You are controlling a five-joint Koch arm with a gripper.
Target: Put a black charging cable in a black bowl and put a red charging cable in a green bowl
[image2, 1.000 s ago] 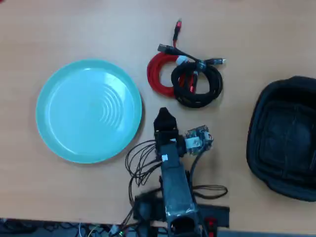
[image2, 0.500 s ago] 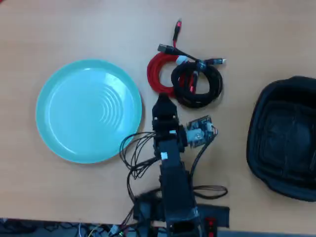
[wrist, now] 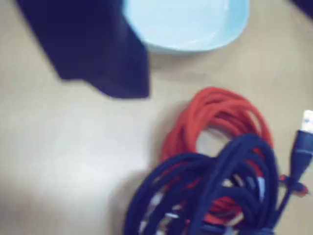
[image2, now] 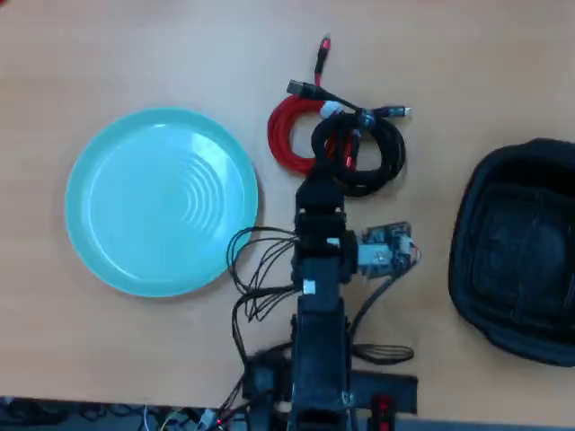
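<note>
The black charging cable (image2: pixel 361 154) lies coiled on the table, overlapping the right side of the red charging cable (image2: pixel 286 135). The wrist view shows the black coil (wrist: pixel 220 191) lying across the red coil (wrist: pixel 220 112). My gripper (image2: pixel 321 183) hangs over the near-left edge of the black coil. Both of its fingers (wrist: pixel 98 54) show in the wrist view, dark and blurred, with nothing between them. The green bowl (image2: pixel 117 202) sits at the left and the black bowl (image2: pixel 521 247) at the right edge; both hold nothing.
The arm's loose black wires (image2: pixel 256 274) and a small circuit board (image2: pixel 386 251) stick out beside the wrist. The arm's base (image2: pixel 314 386) stands at the table's near edge. In the wrist view the green bowl's rim (wrist: pixel 195 44) is at the top.
The arm has reached forward and slightly right, so the gripper went from short of the coils to over the black coil's near edge. Cables and bowls have not moved.
</note>
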